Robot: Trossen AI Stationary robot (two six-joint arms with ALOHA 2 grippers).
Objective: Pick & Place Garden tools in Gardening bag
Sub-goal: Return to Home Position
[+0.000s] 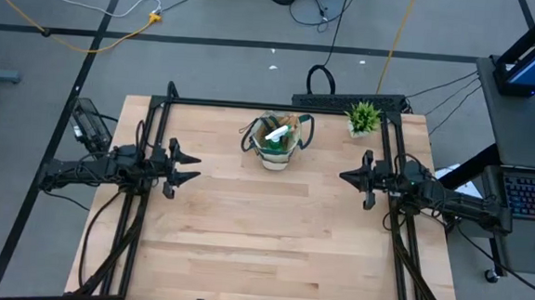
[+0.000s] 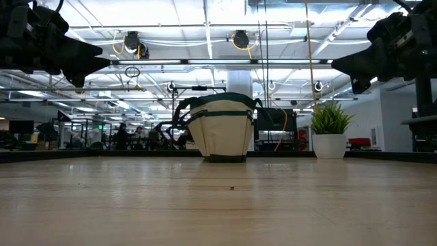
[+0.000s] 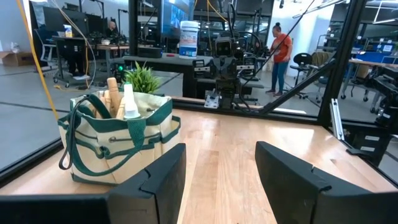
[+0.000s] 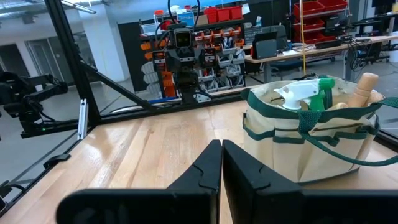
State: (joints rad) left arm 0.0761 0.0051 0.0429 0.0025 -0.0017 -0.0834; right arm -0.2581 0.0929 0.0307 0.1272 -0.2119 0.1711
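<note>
While both are hovering above the desk (image 1: 261,252), the left pincer (image 1: 197,167) is partly open and the right pincer (image 1: 343,177) is showing fingers pressed together; the gardening bag (image 1: 275,143) is sitting between them, well apart from each, carrying the spray bottle (image 4: 305,93) and wooden handles (image 4: 367,84).

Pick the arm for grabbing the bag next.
Left, marginally: left gripper is open, right gripper shut; gardening bag sits about midway between them, and the potted plant stands nearer the right.
</note>
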